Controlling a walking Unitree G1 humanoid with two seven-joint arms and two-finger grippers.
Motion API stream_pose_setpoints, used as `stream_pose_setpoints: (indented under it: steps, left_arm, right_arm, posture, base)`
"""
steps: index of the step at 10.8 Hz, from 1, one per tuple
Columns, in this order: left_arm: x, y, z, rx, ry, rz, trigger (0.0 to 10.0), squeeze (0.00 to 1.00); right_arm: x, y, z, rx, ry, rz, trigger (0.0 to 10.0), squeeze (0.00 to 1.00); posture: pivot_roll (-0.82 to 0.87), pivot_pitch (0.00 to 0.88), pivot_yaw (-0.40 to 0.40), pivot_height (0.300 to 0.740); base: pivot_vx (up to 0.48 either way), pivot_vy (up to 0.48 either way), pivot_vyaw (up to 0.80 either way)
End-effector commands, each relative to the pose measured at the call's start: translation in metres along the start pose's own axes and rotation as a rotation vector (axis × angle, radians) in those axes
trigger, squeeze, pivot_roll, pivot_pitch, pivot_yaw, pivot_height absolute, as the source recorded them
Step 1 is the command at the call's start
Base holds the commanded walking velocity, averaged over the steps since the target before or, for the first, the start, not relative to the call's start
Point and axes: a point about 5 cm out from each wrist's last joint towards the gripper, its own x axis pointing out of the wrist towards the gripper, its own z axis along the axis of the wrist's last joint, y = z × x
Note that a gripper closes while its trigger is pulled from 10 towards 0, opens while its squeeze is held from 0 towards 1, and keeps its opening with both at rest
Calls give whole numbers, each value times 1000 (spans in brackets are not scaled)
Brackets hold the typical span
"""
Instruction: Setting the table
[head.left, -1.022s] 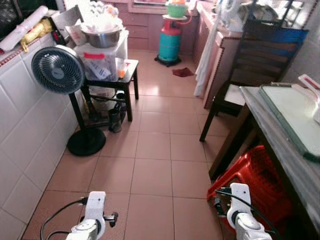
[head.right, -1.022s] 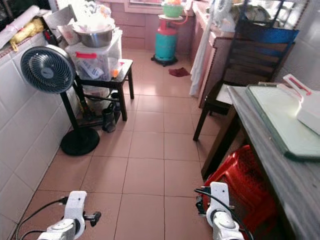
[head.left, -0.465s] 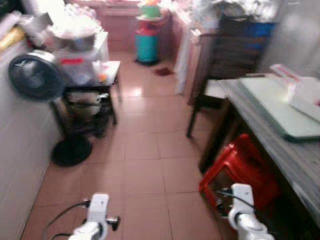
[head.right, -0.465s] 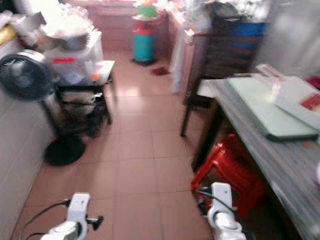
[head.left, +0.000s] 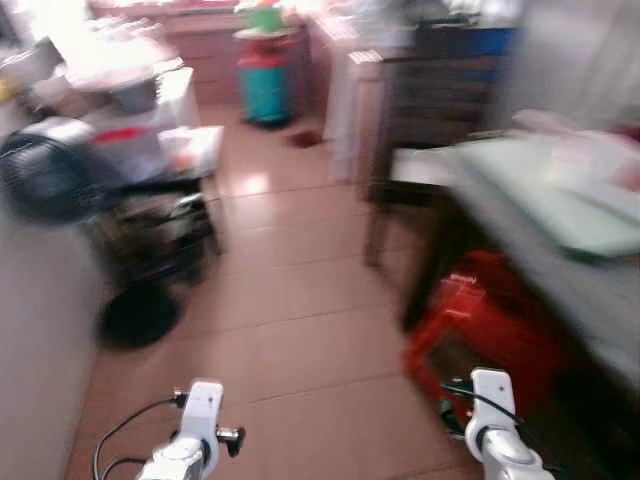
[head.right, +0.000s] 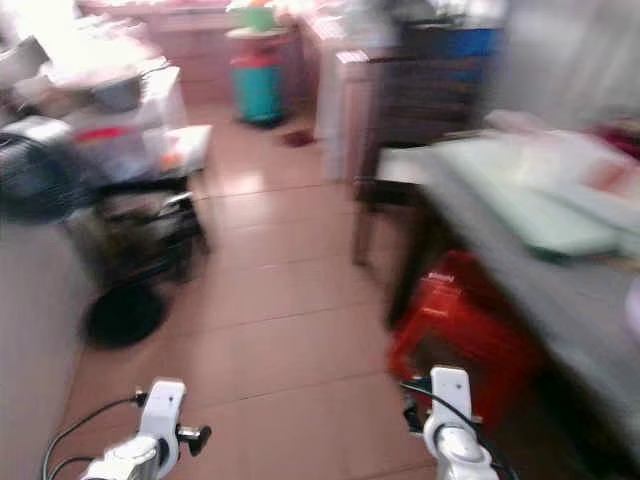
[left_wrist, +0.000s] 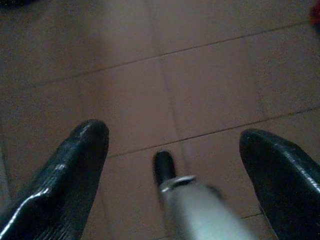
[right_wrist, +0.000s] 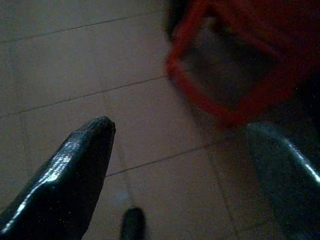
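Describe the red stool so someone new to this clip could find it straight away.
Start at the grey table along the right side of the room. Tucked under its near edge on the tiled floor is the red plastic stool, the only bright red thing there, nearer than the dark wooden chair.

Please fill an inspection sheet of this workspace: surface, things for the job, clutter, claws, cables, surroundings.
Surface: grey table on the robot's right, picture blurred.
Job's things: pale green board on the table with a white item on it, too blurred to name.
Clutter: red plastic stool under the table edge; black fan beside a small black table stacked with a plastic box and a metal bowl.
Claws: left claw open, over tiled floor; right claw open, near the red stool; both empty.
Cables: black cable at the left arm, another at the right arm.
Surroundings: tiled floor, dark wooden chair, teal gas cylinder.
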Motion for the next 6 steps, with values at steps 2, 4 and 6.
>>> stream_pose_setpoints:
  steps: [2,4,6]
  left_arm:
    - [-1,6,-2,8,9,16,10000,0]
    - [-1,6,-3,15,12,17,10000,0]
    - [-1,7,-3,20,12,19,10000,0]
  right_arm:
    - [1,9,4,-6,-15,26,10000,0]
    - [1,9,4,-2,-18,27,10000,0]
    - [1,9,4,2,-19,24,10000,0]
  posture:
    - [35,0,-10,740]
    - [34,0,-7,740]
    - [33,0,-8,740]
  base:
    - [0,480,781]
    - [0,480,800]
    - [0,480,275]
